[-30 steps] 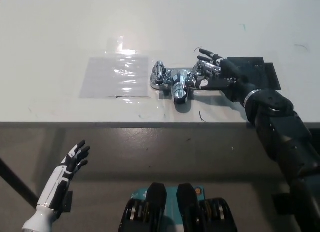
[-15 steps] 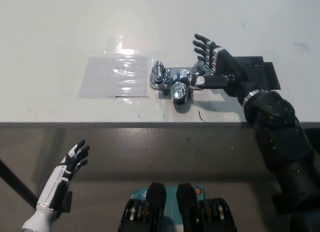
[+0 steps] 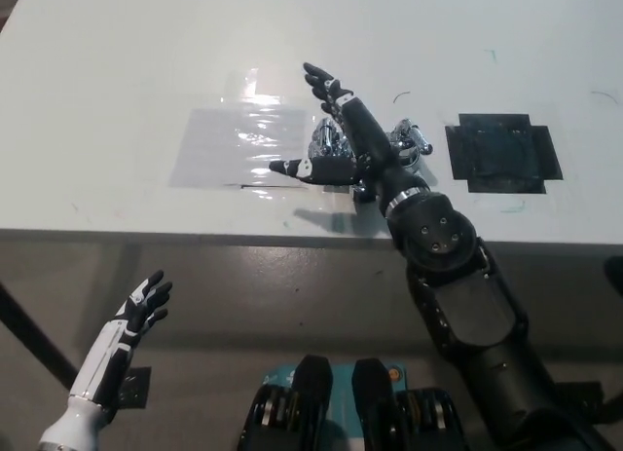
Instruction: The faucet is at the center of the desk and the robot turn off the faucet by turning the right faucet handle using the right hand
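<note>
- Nearest, at the lower left below the desk edge, the one white left hand (image 3: 144, 307) rests with its fingers spread, holding nothing.
- The one black right hand (image 3: 343, 139) reaches up from the lower right over the desk (image 3: 117, 71), fingers splayed wide and gripping nothing; it lies over the middle of the faucet.
- One chrome faucet (image 3: 329, 139) sits at the centre of the desk, mostly hidden by the hand. Two handles can be counted: the left one beside the hand, and the right faucet handle (image 3: 413, 141) just right of the wrist, seemingly untouched, though the view is poor.
- One clear plastic sheet (image 3: 238, 144) lies left of the faucet.
- One dark square patch (image 3: 501, 152) lies to its right.
</note>
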`<state>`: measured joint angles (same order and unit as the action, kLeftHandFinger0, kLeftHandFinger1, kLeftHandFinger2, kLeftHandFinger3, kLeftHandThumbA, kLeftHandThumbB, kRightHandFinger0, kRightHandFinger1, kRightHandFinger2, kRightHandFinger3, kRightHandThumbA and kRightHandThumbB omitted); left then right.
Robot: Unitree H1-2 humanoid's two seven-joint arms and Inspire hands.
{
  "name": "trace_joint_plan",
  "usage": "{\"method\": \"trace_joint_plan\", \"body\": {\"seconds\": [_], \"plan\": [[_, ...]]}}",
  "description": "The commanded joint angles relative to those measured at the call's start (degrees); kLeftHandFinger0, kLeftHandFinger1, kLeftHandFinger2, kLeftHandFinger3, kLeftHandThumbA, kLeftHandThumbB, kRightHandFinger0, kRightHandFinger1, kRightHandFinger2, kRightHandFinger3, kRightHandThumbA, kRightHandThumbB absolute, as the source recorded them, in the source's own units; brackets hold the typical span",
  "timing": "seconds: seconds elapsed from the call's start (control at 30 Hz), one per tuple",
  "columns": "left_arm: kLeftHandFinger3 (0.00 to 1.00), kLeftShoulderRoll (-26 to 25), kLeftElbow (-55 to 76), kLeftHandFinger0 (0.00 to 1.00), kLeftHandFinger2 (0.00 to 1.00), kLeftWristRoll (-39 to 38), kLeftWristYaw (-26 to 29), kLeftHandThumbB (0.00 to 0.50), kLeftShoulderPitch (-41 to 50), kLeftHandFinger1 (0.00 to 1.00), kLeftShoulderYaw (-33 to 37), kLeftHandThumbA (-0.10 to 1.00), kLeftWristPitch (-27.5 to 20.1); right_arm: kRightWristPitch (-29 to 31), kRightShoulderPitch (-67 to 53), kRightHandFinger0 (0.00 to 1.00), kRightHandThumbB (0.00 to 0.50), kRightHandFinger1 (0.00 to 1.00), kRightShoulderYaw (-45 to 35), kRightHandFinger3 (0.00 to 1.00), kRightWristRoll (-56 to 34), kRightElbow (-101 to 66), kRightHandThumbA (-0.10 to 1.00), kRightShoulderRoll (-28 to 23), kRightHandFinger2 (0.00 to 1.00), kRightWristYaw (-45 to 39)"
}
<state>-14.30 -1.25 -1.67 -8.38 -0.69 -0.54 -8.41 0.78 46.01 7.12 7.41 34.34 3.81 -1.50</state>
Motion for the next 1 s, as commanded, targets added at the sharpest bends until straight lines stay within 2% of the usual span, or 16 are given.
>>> {"method": "trace_joint_plan", "body": {"seconds": [0.0,0.07,0.1,0.2,0.3,0.33,0.57,0.77,0.97], "plan": [[1.0,-1.05,1.38,1.0,1.0,-0.1,-0.79,0.419,-0.93,1.0,-0.32,1.0,-1.35,2.29,1.69,1.0,0.393,1.0,-1.01,1.0,2.23,2.51,1.0,0.43,1.0,6.0],[1.0,-1.03,1.7,1.0,1.0,-0.19,-0.71,0.419,-0.88,1.0,-0.43,1.0,-1.18,5.22,1.86,1.0,0.384,1.0,-0.71,1.0,2.73,4.99,1.0,0.08,1.0,6.92],[1.0,-1.08,1.61,1.0,1.0,-0.27,-0.76,0.42,-1.03,1.0,-0.45,1.0,-1.15,6.65,1.95,1.0,0.396,1.0,-0.72,1.0,2.75,5.51,1.0,-0.26,1.0,7.11],[1.0,-1.24,1.47,1.0,1.0,-0.41,-0.87,0.425,-1.15,1.0,-0.53,1.0,-1.08,7.19,1.63,1.0,0.424,1.0,-1.16,1.0,2.15,3.01,1.0,-1.08,1.0,6.72],[1.0,-1.24,1.32,1.0,1.0,-0.33,-0.75,0.429,-1.15,1.0,-0.61,1.0,-1.2,7.58,1.36,1.0,0.428,1.0,-1.75,1.0,2.14,-1.54,1.0,-2.0,1.0,7.01],[1.0,-1.19,1.25,1.0,1.0,-0.45,-0.77,0.436,-1.06,1.0,-0.63,1.0,-1.17,8.27,1.06,1.0,0.4,1.0,-2.24,1.0,2.38,-4.58,1.0,-2.48,1.0,7.68],[1.0,-0.95,0.91,1.0,1.0,-0.41,-0.7,0.42,-0.43,1.0,-0.54,1.0,-1.57,7.28,-0.27,1.0,0.351,1.0,-3.86,1.0,2.2,-15.38,1.0,-4.98,1.0,6.96],[1.0,-0.85,1.3,1.0,1.0,-0.32,-0.69,0.426,-0.49,1.0,-0.42,1.0,-1.08,7.56,0.05,1.0,0.361,1.0,-5.77,1.0,0.35,-14.4,1.0,-6.55,1.0,6.27],[1.0,-1.06,1.42,1.0,1.0,-0.71,-0.98,0.428,-0.66,1.0,-0.45,1.0,-0.74,9.39,0.95,1.0,0.335,1.0,-6.63,1.0,0.23,-9.17,1.0,-7.99,1.0,6.24]]}}
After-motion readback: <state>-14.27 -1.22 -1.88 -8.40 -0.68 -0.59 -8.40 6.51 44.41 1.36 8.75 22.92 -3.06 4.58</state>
